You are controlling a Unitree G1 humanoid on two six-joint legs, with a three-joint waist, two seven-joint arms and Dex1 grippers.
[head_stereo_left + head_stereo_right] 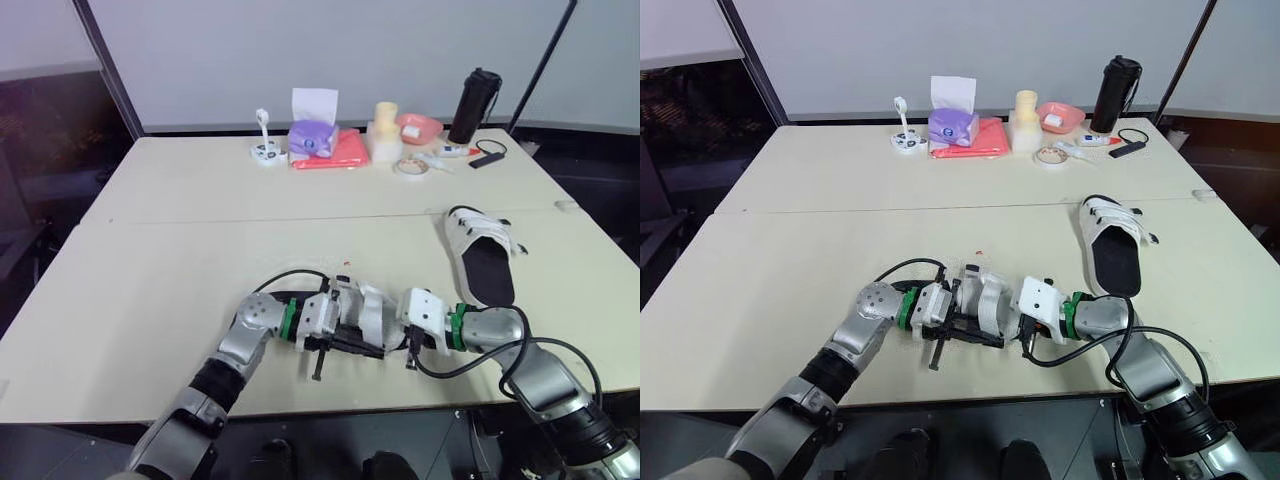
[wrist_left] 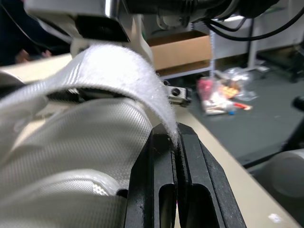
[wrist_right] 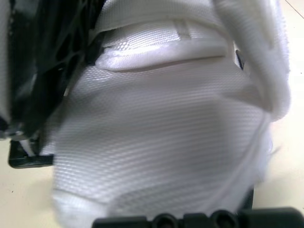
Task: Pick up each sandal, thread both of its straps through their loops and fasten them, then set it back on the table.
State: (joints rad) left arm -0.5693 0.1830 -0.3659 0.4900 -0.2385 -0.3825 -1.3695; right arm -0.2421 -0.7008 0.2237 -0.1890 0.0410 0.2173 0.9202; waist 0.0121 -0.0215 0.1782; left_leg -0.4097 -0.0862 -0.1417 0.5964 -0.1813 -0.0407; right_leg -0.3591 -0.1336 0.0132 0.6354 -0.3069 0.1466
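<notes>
Left wrist view: left gripper [image 2: 176, 137] pinches a strap [image 2: 118, 66] of the near sandal [image 1: 365, 312], held at the table's [image 1: 200, 230] 6 o'clock. Right gripper [image 1: 411, 348] is beside it; we cannot tell its state. We judge the fastening unfinished. The second sandal [image 1: 482, 255] lies at 4 o'clock.

Both forearms low, wrists inward; left claw [image 2: 175, 138] pinched tight; right claw [image 1: 410, 352] seemingly just opposite

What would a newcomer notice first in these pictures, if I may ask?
The left gripper pinches a white strap of the sandal at the near edge of the table. Next come the second sandal, lying further right, and the black bottle at the far edge.
</notes>
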